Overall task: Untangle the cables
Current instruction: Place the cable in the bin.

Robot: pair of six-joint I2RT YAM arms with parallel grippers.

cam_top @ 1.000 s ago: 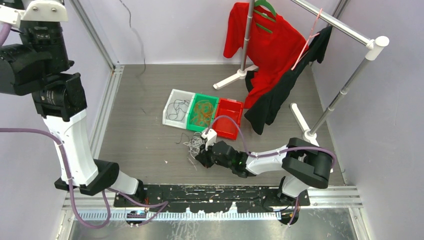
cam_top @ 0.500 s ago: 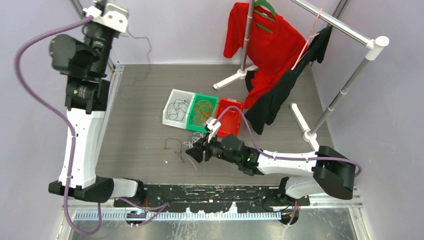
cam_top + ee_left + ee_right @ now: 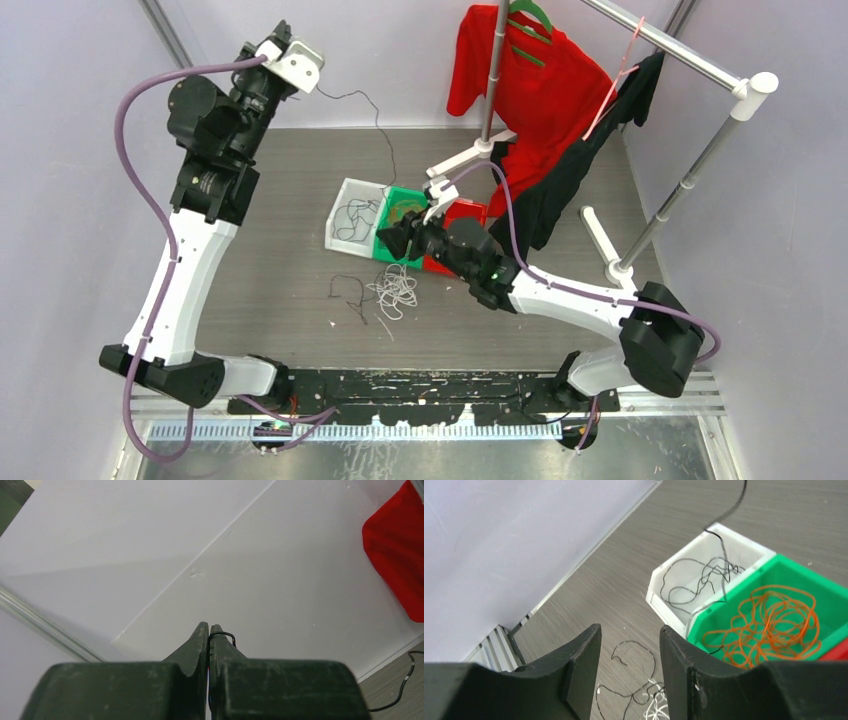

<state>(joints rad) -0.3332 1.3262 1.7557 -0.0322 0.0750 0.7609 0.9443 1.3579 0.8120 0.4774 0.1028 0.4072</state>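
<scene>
1. Top view.
   - The left arm (image 3: pixel 190 260) is raised high toward the back wall. One black cable (image 3: pixel 385 140) runs from its end down into the white bin (image 3: pixel 336 222), which holds more black strands.
   - Orange cables (image 3: pixel 405 222) lie in the green bin (image 3: pixel 412 192).
   - The unsorted cables lie on the table (image 3: pixel 270 250) just in front of the bins. They are a white bunch (image 3: pixel 396 290) with a black strand (image 3: pixel 348 292) beside it. Whether the two touch cannot be told.
   - The right claw (image 3: pixel 390 238) hangs above the near edge of the green bin.

2. Left wrist view.
   - The left claw (image 3: pixel 209 630) is fully closed. The black cable is pinched at its very tips, with a small loop showing over one finger.
   - Judgement: the cable is string-thin, nearly weightless and smooth. A tip-only grip is marginal, and the strand could slip out under any tug.

3. Right wrist view.
   - The right claw (image 3: pixel 629 635) stands roughly half open with nothing between its jaws.
   - Below it, the hanging black cable drops into the white bin. The loose strands lie on the table beneath the jaws.
   - Judgement: these cables are limp yet springy, they curl back, and they snag on their neighbours.
   - Judgement: the best hold is a single strand at the outer edge of the bunch or at a free end, pinched squarely and lifted slowly. Taking hold in the dense middle would likely lift several strands together.
</scene>
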